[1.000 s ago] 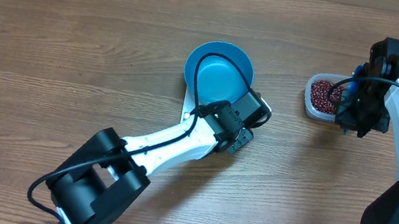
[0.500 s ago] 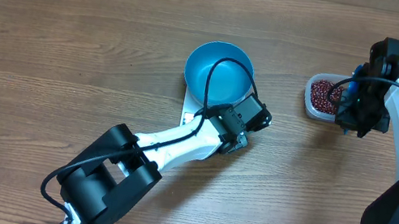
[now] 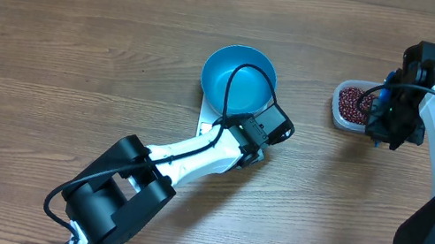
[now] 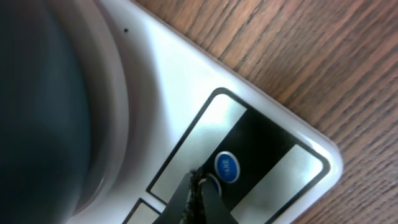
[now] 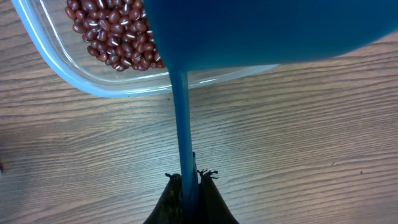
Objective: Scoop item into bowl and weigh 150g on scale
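Overhead, we see the left arm reaching up from the lower left to the scale (image 3: pixel 203 123). Only a sliver of white shows beside the arm, under the near rim of the bowl (image 3: pixel 239 76). Compared with a second ago, the left wrist has turned slightly, and the arm's black cable still arcs across the bowl's blue inside. Over the last half second we find hardly any shift. In the left wrist view the left gripper (image 4: pixel 198 186) is clenched, empty, with its joined tips down on the scale's dark panel. They sit over a blue button just beside the one marked TARE (image 4: pixel 227 167); we cannot tell whether it is pressed. The bowl stands on the scale's round platform. The right arm has not moved. The right gripper (image 5: pixel 188 182) is grasping the handle of the blue scoop (image 5: pixel 261 31), which hangs over the clear tub (image 5: pixel 93 84). The beans (image 5: pixel 109 34) lie heaped in that tub, which sits on the wooden surface (image 3: pixel 79 44) well to the right of the bowl.
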You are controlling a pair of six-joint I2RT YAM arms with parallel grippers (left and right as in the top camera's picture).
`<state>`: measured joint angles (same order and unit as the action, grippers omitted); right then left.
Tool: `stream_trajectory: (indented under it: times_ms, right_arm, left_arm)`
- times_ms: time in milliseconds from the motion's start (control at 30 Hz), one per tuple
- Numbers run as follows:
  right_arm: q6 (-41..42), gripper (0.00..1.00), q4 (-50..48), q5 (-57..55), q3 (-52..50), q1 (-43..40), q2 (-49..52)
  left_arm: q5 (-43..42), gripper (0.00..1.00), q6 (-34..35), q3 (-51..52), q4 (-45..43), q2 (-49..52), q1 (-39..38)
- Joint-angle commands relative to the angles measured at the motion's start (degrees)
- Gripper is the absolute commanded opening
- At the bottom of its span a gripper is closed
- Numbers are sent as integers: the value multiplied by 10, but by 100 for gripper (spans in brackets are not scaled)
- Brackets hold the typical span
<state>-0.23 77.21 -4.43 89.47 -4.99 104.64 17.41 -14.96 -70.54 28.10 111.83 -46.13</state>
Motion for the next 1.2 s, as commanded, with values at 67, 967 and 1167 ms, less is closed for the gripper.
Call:
stream_trajectory:
  times_ms: [67,967,1167]
  right_arm:
    - [2,4,-4,2,6,1,-7]
    - [2,4,-6,2,6,1,-7]
    - [1,4,-6,2,6,1,-7]
  left_arm:
    - [17,4,13,12,12,23,5]
    - [-54,4,-13,10,50,23,4]
    - [-43,4,2,10,45,23,5]
